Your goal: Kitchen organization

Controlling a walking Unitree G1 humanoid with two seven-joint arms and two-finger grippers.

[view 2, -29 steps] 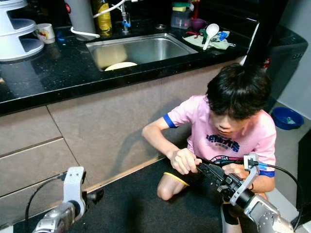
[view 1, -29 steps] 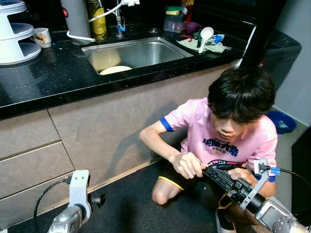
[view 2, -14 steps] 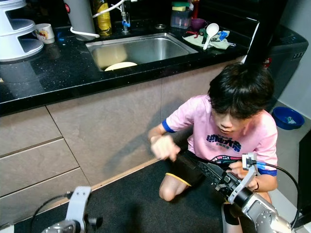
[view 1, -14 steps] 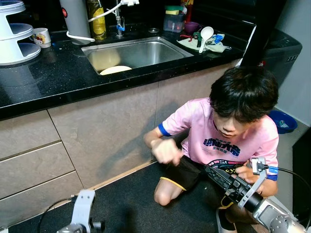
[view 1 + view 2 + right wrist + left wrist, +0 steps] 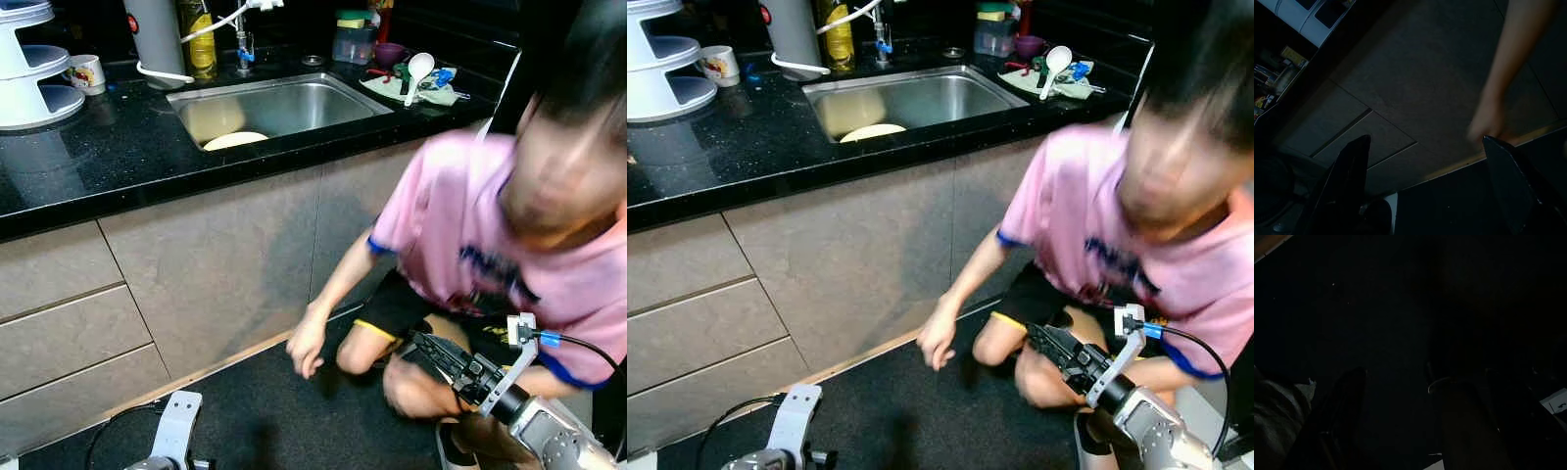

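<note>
— What do we have in front of us?

— A black counter (image 5: 88,162) runs across the upper half of the frame, with a steel sink (image 5: 284,103) set into it at upper centre. A pale plate (image 5: 233,140) lies in the sink's near left corner. At the upper left we see a white tiered rack (image 5: 29,69) and, just beside it, a mug (image 5: 86,73). A white spoon (image 5: 415,70) lies on a cloth at the upper right of the counter, near a small plastic tub (image 5: 351,41).

— And the person?

— A person in a pink shirt (image 5: 470,235) crouches on the dark floor at the right, blurred, with one hand (image 5: 306,345) hanging low at centre in front of the grey cabinet doors (image 5: 216,264).

— Where are our grippers?

— Our right gripper (image 5: 423,345) sits at the lower right, just beside the person's knee. In its wrist view the two fingers (image 5: 1349,171) are spread wide with nothing between them, aimed at the cabinet fronts and that hanging hand. Our left arm hangs low at the bottom left; its wrist view is very dark, but we can make out the left gripper (image 5: 1396,382) with its fingers apart over the dark floor.
</note>
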